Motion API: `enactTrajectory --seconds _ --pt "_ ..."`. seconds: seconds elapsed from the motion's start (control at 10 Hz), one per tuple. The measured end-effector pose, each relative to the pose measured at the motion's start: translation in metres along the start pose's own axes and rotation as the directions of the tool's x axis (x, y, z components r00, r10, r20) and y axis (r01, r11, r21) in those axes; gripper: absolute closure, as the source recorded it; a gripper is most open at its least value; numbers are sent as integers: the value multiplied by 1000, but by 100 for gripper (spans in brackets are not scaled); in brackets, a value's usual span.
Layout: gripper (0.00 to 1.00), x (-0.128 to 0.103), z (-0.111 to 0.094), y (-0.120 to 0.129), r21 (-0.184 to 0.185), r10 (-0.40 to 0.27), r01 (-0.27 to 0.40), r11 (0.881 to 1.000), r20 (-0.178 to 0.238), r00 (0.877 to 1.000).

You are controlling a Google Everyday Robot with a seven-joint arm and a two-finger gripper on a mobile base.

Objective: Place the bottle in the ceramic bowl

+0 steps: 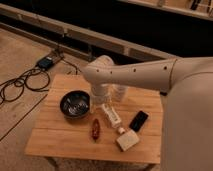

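The bottle (111,116) is white with a greyish label and lies flat on the wooden table (60,137), its cap pointing to the front right. The ceramic bowl (75,104) is dark and glossy, stands left of the bottle, and has nothing in it. My white arm reaches in from the right and bends down. My gripper (99,100) hangs low between the bowl's right rim and the bottle's far end, mostly hidden by the wrist. The bottle is not lifted.
An upright whitish cylinder (120,93) stands behind the bottle. A black flat object (138,121), a reddish-brown object (95,129) and a pale square block (128,140) lie near the front right. Cables (20,82) and a box (46,62) lie on the floor at left.
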Motion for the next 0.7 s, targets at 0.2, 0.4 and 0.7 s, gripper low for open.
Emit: enactTrajectory --seconds 0.2,0.4,0.7 --pt "35 2 15 -28 -20 -37 36 999 -13 999" --pt "35 7 32 -50 -30 -56 55 998 -39 998" --pt "35 7 61 -67 -46 -91 88 995 -75 993"
